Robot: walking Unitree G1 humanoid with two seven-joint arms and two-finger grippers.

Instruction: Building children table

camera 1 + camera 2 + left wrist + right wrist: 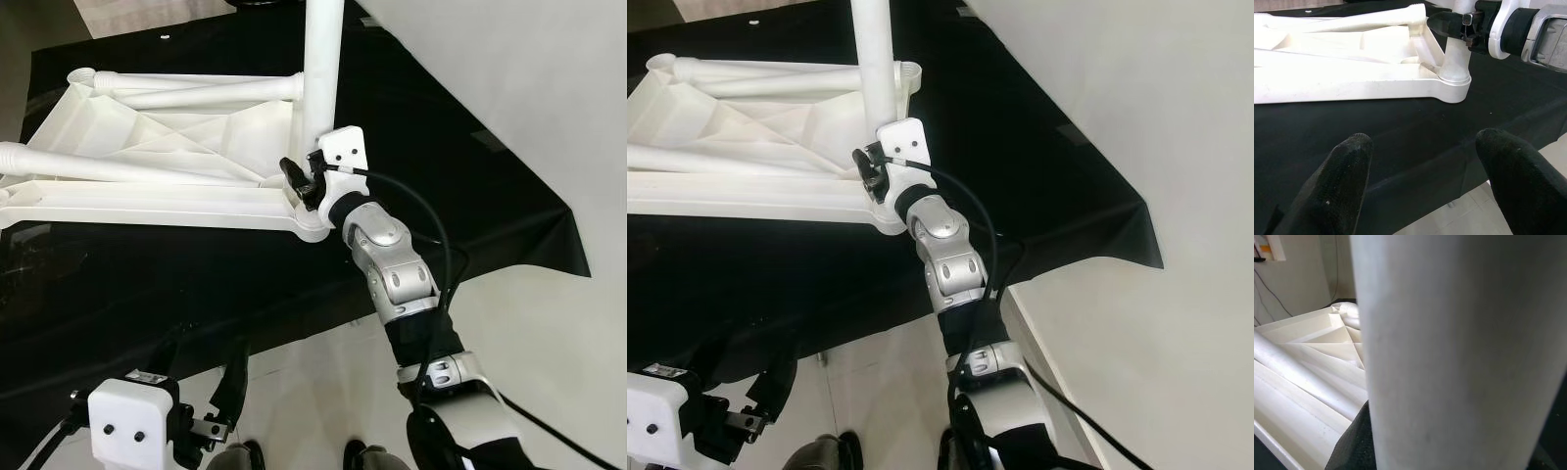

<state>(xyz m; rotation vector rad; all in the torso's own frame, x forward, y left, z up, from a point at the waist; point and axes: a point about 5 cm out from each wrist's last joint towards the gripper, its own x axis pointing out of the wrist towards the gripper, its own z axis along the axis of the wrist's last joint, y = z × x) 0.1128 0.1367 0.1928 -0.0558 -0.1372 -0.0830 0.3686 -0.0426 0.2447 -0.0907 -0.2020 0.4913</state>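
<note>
Lying upside down on a black cloth (pixel 196 284) across the upper left of the left eye view, one white tabletop (pixel 147 206) carries one upright leg (pixel 323 69) at its near corner and three loose legs (pixel 196 93) resting inside. The right claw (pixel 302 182) is clamped around the upright leg's base. In the left wrist view, the left claw (pixel 1420 186) hangs wide apart, empty, low before the cloth. The right wrist view shows the leg (pixel 1459 352) pressed close.

White table leg (pixel 1459 347) close up, ribbed tabletop underside (pixel 1312 362)
</note>
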